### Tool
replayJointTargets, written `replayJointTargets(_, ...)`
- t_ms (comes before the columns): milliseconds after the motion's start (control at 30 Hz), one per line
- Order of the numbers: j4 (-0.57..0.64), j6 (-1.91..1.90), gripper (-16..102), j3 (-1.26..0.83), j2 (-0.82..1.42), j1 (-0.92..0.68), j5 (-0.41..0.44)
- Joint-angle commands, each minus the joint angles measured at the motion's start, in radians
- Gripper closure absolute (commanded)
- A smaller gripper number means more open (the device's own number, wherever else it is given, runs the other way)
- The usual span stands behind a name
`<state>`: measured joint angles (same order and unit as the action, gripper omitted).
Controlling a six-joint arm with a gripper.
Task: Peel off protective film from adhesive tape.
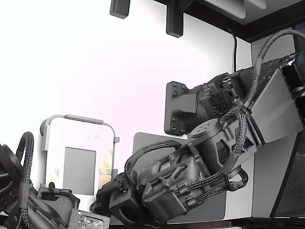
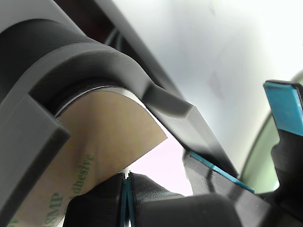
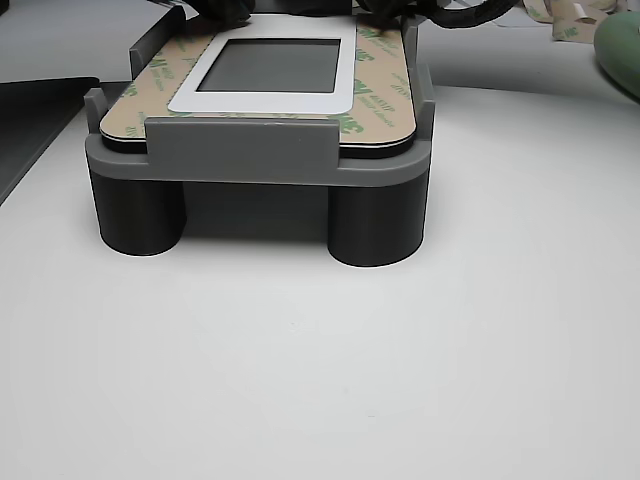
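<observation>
The protective film (image 2: 102, 156) is lying on the plate seated in the grey fixture (image 3: 250, 150), with tan strips running along the plate edges on either side of the grey square patch (image 3: 275, 65). In the wrist view one corner of the film is lying flat on the surface, and its lower edge is sitting at the seam where two dark, blue-lined fingertips (image 2: 142, 189) are meeting. The pincer (image 2: 128, 182) is therefore judged to be closing narrowly on that film corner, although the exact contact is only partly visible.

Hazards, as a judgement:
- The bite appears to be taking only the film edge. A fast pull could let the liner slip free or tear at the corner.
- A steep pull could lift the plate out of the fixture, since only low walls are retaining it.
- The fixture wall is crowding the pincer closely, so dragging sideways risks a collision.

Surroundings: in the exterior view the arm (image 1: 205, 157) is reaching in from 3 o'clock, and a second cabled arm (image 1: 24, 200) is sitting at 8 o'clock beside the fixture. A dark mat (image 1: 143, 143) is lying on the white worktop (image 3: 320, 380) behind the arm.
</observation>
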<state>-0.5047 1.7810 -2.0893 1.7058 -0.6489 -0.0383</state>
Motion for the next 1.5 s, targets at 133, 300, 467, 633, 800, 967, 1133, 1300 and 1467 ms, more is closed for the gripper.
replayJointTargets(133,0.005,0.005,97,0.006,0.040,0.006,0.000)
replayJointTargets(300,0.002,0.014,97,-0.002,0.046,0.006,0.000)
replayJointTargets(467,0.009,0.018,97,-0.018,0.052,0.009,0.000)
replayJointTargets(633,0.012,0.035,97,-0.031,0.058,0.014,-0.003)
replayJointTargets(800,0.014,0.046,97,-0.032,0.054,0.020,-0.009)
replayJointTargets(967,0.020,0.063,97,-0.041,0.052,0.029,-0.015)
replayJointTargets(1133,0.023,0.069,97,-0.048,0.052,0.035,-0.020)
replayJointTargets(1300,0.029,0.072,97,-0.055,0.052,0.043,-0.025)
replayJointTargets(1467,0.029,0.075,97,-0.057,0.052,0.049,-0.028)
